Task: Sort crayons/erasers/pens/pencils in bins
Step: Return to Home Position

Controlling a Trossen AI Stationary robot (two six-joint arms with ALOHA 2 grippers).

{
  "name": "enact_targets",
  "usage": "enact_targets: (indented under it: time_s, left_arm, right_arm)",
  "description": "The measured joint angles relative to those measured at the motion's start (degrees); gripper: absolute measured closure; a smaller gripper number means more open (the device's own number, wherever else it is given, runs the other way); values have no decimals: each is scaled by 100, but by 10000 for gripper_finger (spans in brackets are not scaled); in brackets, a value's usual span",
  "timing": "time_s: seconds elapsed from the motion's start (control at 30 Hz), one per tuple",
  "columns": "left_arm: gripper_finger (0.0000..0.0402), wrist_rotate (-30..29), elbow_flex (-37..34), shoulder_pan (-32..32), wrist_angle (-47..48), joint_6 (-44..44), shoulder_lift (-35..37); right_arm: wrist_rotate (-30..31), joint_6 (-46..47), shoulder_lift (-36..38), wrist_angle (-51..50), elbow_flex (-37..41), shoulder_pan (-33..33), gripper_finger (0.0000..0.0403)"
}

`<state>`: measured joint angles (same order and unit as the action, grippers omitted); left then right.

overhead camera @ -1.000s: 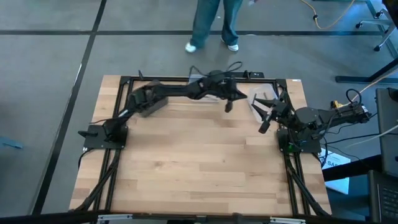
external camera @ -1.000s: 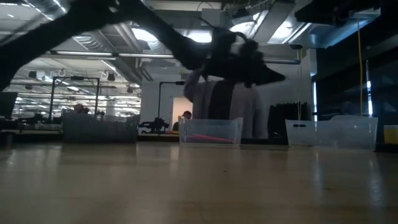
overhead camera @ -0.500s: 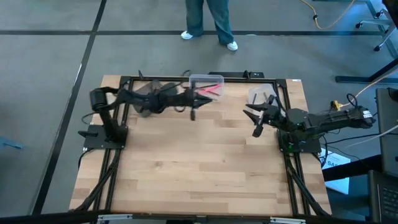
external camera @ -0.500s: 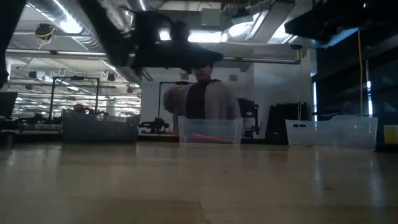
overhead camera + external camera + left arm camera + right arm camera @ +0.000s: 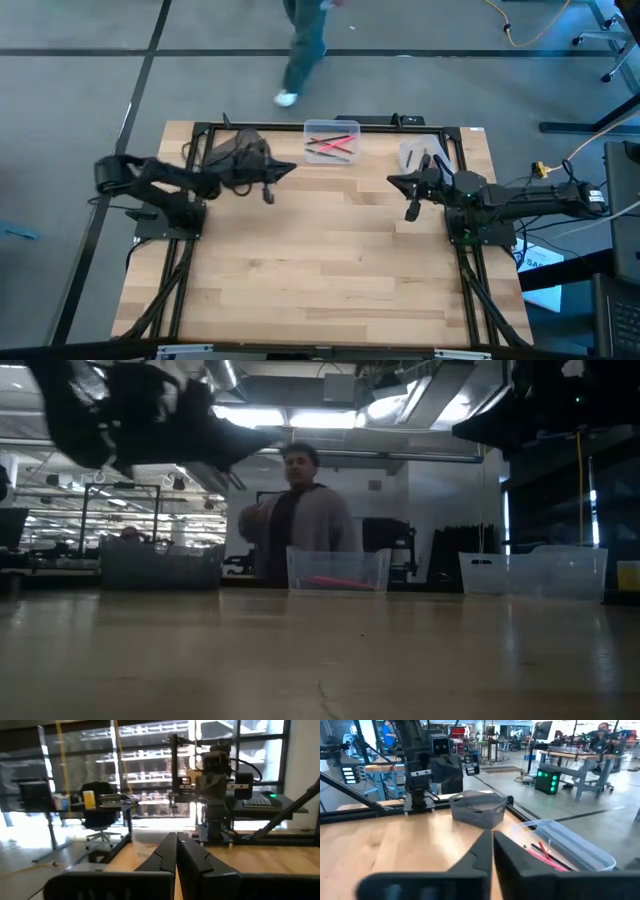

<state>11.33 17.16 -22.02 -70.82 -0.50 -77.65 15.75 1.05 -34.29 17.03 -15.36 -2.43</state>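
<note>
Three bins stand along the table's far edge. The dark grey bin [image 5: 232,150] lies partly under my left arm, the clear bin [image 5: 332,143] in the middle holds red and pink sticks [image 5: 330,146], and the whitish bin [image 5: 420,152] is at the right. My left gripper [image 5: 268,194] hovers shut and empty, just to the right of the dark bin. My right gripper [image 5: 409,212] hovers shut and empty, just on the near side of the whitish bin. The right wrist view shows the dark bin [image 5: 479,809] and the clear bin [image 5: 562,847] with its sticks.
A black frame [image 5: 300,126] runs round the table's far and side edges. A person [image 5: 292,510] walks behind the far edge. Bare wood [image 5: 320,260] fills the table's middle and near half.
My left arm has drawn back from the far middle toward the table's left, its gripper staying shut. My right gripper has shut and shifted slightly toward the table's left. The person behind the table has walked to the left.
</note>
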Motion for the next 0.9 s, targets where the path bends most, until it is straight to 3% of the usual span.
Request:
enact_targets:
  time_s: [0.3,0.5,0.9]
  left_arm:
    - [401,-257,-1629,2,-92,141,2179]
    - [400,-353,-1671,-6,1193,151,3532]
    - [399,-42,-1671,-9,2474,353,4921]
  right_arm:
    - [-499,7,50,102,-240,-47,397]
    - [-554,-478,113,-218,-666,-72,396]
    - [-1150,-318,160,-618,-671,-281,400]
